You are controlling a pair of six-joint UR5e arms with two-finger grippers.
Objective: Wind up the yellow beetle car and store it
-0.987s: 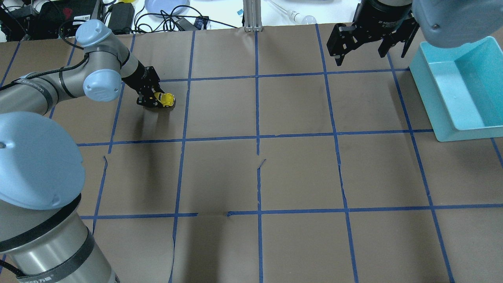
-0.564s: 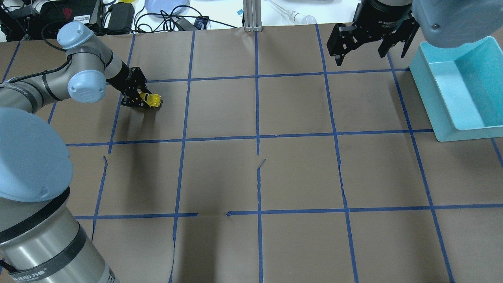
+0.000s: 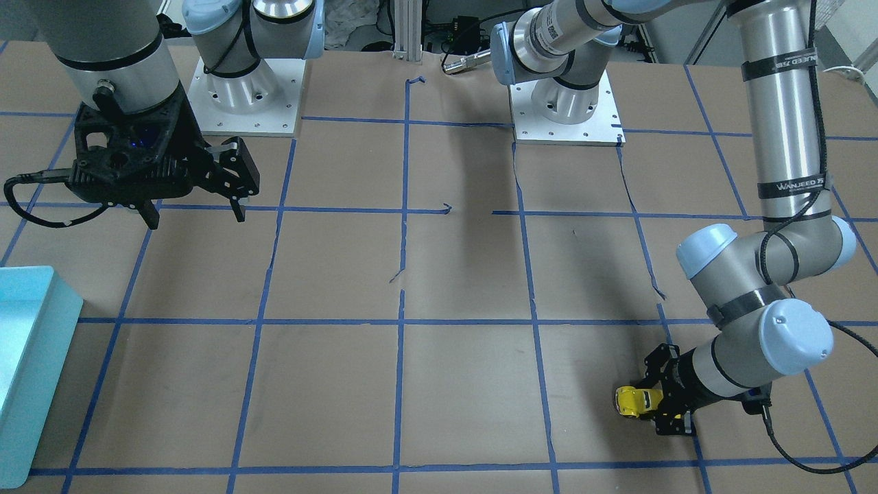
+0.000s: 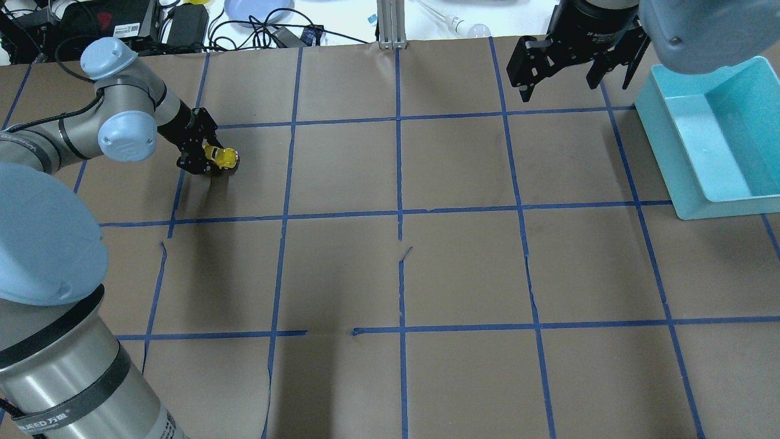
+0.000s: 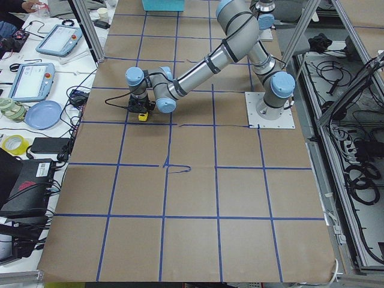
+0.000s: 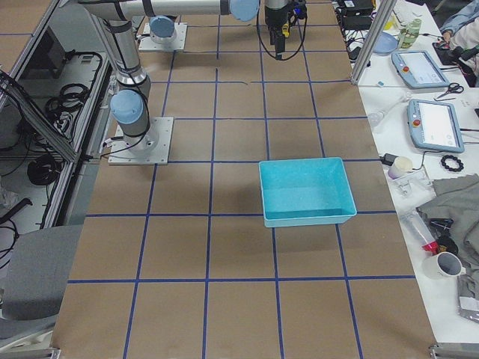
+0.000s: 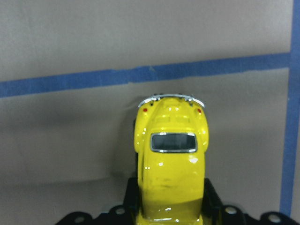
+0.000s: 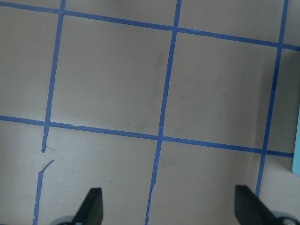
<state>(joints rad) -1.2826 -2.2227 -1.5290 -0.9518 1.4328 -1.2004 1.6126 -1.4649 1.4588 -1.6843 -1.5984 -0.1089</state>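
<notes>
Brown paper crossed by a grid of blue tape (image 4: 401,286) is spread over the worktop (image 4: 463,268), and small tears (image 4: 405,251) are seen in it near the middle. At the near edge the robot is carried on two bolted metal base plates (image 3: 531,132). Farther out, toward the far left corner, the left claw (image 4: 210,160) is lowered close to the paper and is closed on the yellow beetle car (image 4: 224,158). The car is gripped by its sides at the end nearer the wrist, so that its rear window, red tail lights and silver bumper are pointed away from the claw. A shadow is cast just under the car; whether its wheels touch the paper cannot be told. Toward the far right corner the right claw (image 4: 557,91) is held above the worktop with its fingers spread wide over bare paper. Just beside it, against the right edge, a turquoise bin (image 4: 661,152) is set. Beyond the far edge a blue plate (image 4: 259,12) and an aluminium post (image 4: 392,24) are seen among cables.
</notes>
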